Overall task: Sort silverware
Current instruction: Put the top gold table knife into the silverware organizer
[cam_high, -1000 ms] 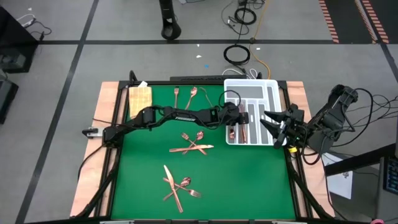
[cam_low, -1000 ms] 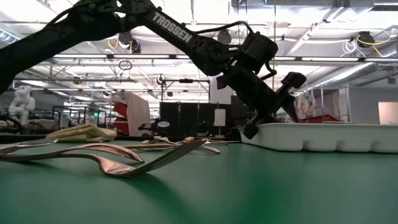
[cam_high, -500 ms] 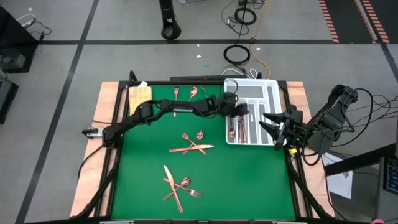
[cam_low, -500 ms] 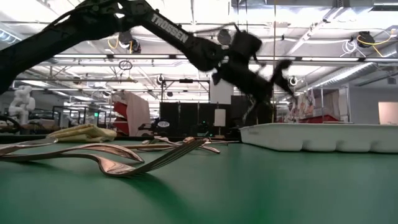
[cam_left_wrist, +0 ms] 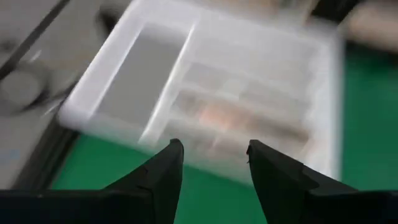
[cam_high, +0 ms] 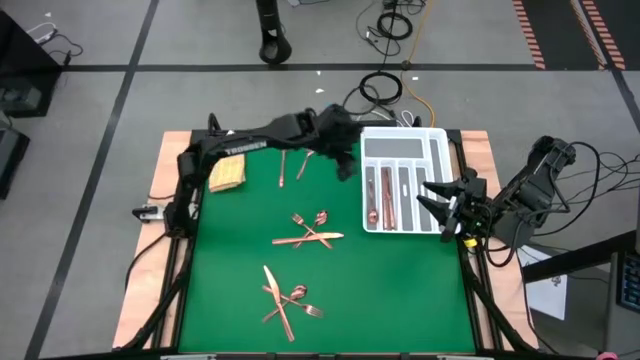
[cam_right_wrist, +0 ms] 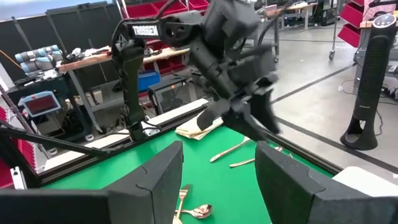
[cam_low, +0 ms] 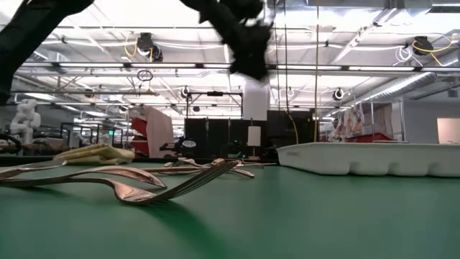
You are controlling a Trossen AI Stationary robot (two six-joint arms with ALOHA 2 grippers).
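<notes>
The left claw (cam_high: 345, 163), fingers apart and empty, hangs over the green table (cam_high: 400, 280) just beside the white divided plastic tray (cam_high: 437, 135), between deliveries. Copper silverware (cam_high: 309, 233) lies scattered below and near it; next it likely descends onto one piece. The right claw (cam_high: 432, 205) waits open beside the tray's far side.

One white divided tray (cam_high: 404, 150), one tan woven cloth (cam_high: 227, 172), two dark arms; silverware (cam_high: 308, 236): roughly a dozen pieces, exact count unclear.
</notes>
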